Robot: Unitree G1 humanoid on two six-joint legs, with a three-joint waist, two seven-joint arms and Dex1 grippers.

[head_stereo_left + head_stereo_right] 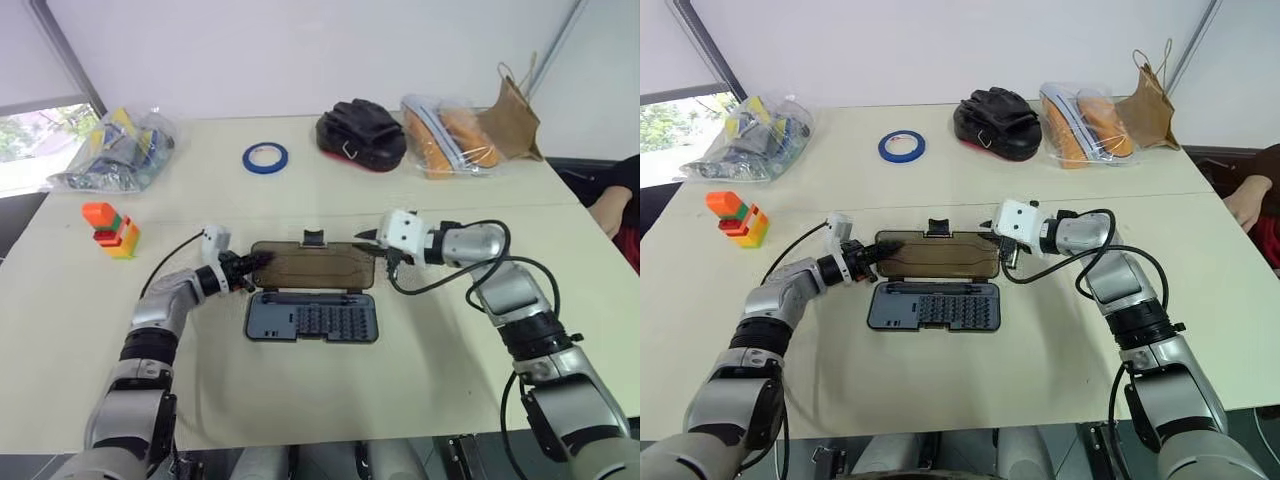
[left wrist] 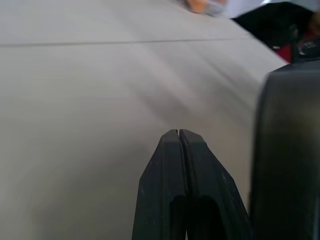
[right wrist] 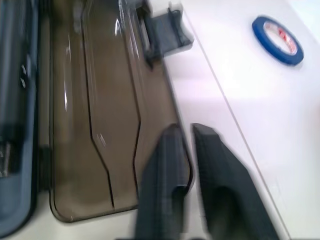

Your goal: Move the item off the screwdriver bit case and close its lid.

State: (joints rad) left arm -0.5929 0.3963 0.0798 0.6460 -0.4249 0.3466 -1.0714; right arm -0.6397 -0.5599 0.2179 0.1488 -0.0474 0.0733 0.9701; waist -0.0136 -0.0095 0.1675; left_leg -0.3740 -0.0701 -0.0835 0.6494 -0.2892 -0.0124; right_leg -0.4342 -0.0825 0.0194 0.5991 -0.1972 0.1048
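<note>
The screwdriver bit case lies open at the table's middle, its grey-blue tray (image 1: 312,318) nearer me. Its dark brown lid (image 1: 315,265) is folded out flat behind the tray, with a small black latch (image 1: 314,238) on the far edge. The item (image 1: 112,230), a block stack with orange on top, stands on the table far to the left, apart from the case. My left gripper (image 1: 255,266) is shut, its tip at the lid's left end. My right gripper (image 3: 189,129) is at the lid's (image 3: 110,100) right corner, fingers slightly apart and holding nothing.
A blue tape ring (image 1: 265,157) and a black pouch (image 1: 360,132) lie behind the case. Clear plastic bags sit at the back left (image 1: 115,150) and back right (image 1: 450,135), beside a brown paper bag (image 1: 510,115). A person's hand (image 1: 610,210) rests at the right edge.
</note>
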